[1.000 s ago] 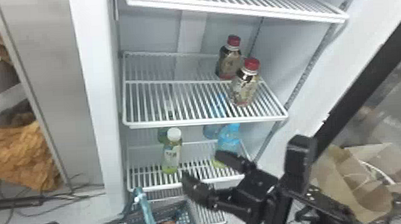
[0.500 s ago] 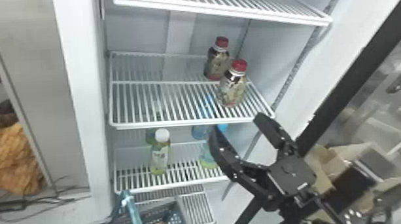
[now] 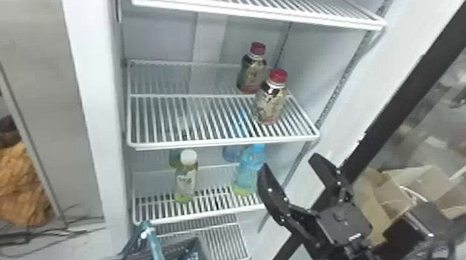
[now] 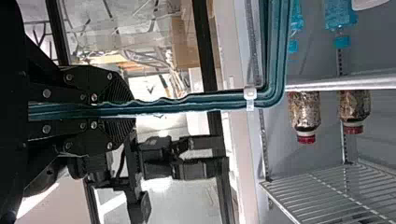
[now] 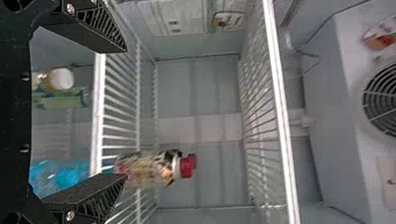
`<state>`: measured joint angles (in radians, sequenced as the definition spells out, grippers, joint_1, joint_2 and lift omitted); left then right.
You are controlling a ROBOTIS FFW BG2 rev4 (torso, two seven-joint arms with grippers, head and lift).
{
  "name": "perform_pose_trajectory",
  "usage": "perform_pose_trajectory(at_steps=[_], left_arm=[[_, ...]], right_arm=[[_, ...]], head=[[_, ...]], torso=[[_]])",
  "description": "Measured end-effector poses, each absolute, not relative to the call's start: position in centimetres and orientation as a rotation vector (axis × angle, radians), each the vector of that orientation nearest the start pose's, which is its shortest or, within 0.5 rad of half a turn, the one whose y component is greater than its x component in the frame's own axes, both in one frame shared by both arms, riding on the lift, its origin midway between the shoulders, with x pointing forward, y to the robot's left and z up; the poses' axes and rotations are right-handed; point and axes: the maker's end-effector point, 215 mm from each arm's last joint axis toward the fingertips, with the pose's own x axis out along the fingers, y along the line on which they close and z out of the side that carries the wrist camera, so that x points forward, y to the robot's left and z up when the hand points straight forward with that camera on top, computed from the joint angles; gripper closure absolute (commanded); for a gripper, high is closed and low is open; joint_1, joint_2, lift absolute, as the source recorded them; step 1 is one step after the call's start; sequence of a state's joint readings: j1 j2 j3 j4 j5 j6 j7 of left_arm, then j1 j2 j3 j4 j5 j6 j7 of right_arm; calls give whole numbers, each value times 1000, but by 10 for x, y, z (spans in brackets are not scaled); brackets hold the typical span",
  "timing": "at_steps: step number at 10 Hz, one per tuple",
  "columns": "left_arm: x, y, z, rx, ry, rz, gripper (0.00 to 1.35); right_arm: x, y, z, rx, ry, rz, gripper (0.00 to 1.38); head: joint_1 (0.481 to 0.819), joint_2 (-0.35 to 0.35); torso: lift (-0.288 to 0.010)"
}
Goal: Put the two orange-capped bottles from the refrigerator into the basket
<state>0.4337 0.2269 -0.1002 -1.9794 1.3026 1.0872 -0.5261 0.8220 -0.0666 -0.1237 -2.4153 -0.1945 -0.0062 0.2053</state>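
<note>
Two red-capped bottles with patterned labels stand upright at the right of the middle shelf: a front bottle [image 3: 269,102] and a rear bottle [image 3: 253,71]. Below and right of them, outside the shelf edge, is my right gripper [image 3: 291,174], open and empty. In the right wrist view, my right gripper [image 5: 123,113] has its fingers parted, with a red-capped bottle [image 5: 152,168] beyond the lower finger. The basket [image 3: 204,251], teal with an orange item inside, stands low at the left. In the left wrist view, my left gripper [image 4: 128,108] is shut on the basket handle [image 4: 196,103].
Green bottles, one with a white cap [image 3: 186,179], and blue bottles [image 3: 249,172] stand on the lower shelf [image 3: 210,217]. The middle shelf's front rail [image 3: 221,142] and an upper shelf [image 3: 252,11] bound the bottles' space. Cardboard boxes [image 3: 417,182] lie right, by a dark frame.
The head view has shifted, moving the refrigerator leftward in it. My right gripper has swung from pointing left at the lower shelf to pointing up, farther right, and has risen since half a second ago.
</note>
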Motion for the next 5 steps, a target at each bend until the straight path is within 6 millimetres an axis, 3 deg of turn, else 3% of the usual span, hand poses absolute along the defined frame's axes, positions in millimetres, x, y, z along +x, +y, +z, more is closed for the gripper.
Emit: perform_pose_trajectory(at_steps=[3, 5], left_arm=[[239, -32, -346, -1267, 859, -1164, 1210], [238, -33, -346, -1268, 860, -1165, 1210]], right_arm=[[364, -242, -280, 56, -10, 152, 104], [364, -243, -281, 64, -17, 151, 104]], head=[[695, -350], [695, -350]], torso=[[-40], [-40]])
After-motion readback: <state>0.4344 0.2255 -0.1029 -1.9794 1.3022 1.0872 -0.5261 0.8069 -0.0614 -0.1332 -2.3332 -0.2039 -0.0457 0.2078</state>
